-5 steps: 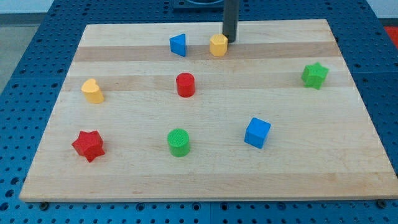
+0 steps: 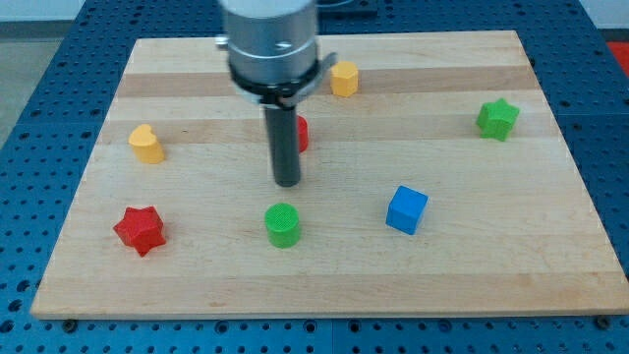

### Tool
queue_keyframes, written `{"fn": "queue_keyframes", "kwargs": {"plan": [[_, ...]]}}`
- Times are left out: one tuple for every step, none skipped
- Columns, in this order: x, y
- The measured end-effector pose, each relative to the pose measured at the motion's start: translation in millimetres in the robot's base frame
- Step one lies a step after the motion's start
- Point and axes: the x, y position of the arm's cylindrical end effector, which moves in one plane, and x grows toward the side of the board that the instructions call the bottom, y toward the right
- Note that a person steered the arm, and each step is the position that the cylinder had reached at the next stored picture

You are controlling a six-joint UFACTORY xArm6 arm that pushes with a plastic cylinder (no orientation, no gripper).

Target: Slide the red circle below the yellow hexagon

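No gripper on this rig, so no jaw state to tell: just the rod, my tip [image 2: 286, 183] down on the worktop [image 2: 511, 236]. Red circle [image 2: 302, 133] sits just up and to the view's right of the tip, mostly hidden behind the rod; can't tell if the rod touches it. Yellow hexagon [image 2: 344, 78] is further toward the view's top and right of the tip, apart from the red circle. Green cylinder [image 2: 282, 224] is just below the tip, not touching. Blue cube [image 2: 407, 209] is to the tip's right and slightly lower. Red star [image 2: 139, 229] is lower left, yellow heart-like block [image 2: 145, 144] upper left, green star [image 2: 497, 118] far right. The arm's grey housing [image 2: 271, 44] covers the top-centre of the board.
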Motion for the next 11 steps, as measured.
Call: {"fn": "queue_keyframes", "kwargs": {"plan": [[-11.8,-14.7],[-31.0,-22.7],[-82.7,53.1],[-112.2,78.3],[-116.0,78.8],[-116.0,73.4],[-61.7,88.1],[-55.3,90.1],[-55.3,90.1],[-54.7,131.8],[-54.7,132.4]]}}
